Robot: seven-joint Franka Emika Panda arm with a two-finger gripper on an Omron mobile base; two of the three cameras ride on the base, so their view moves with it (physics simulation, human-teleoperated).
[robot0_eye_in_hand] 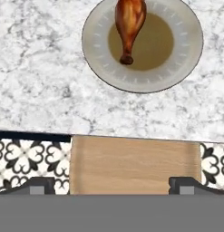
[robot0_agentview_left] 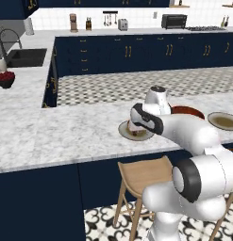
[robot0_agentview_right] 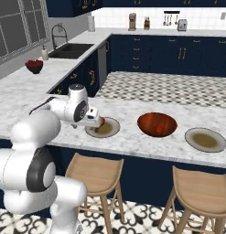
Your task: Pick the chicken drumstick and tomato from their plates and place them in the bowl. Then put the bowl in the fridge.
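Right base view, left to right: gripper (robot0_agentview_right: 97,119) hangs over near plate (robot0_agentview_right: 110,132) holding chicken drumstick (robot0_agentview_right: 101,121); then bowl (robot0_agentview_right: 157,124) with tomato (robot0_agentview_right: 158,129) inside; then bare second plate (robot0_agentview_right: 205,140). Hand view: fingertips (robot0_eye_in_hand: 38,185) spread wide, empty. Drumstick likely light, stiff, greasy-slick; best pinched across the bulbous end.
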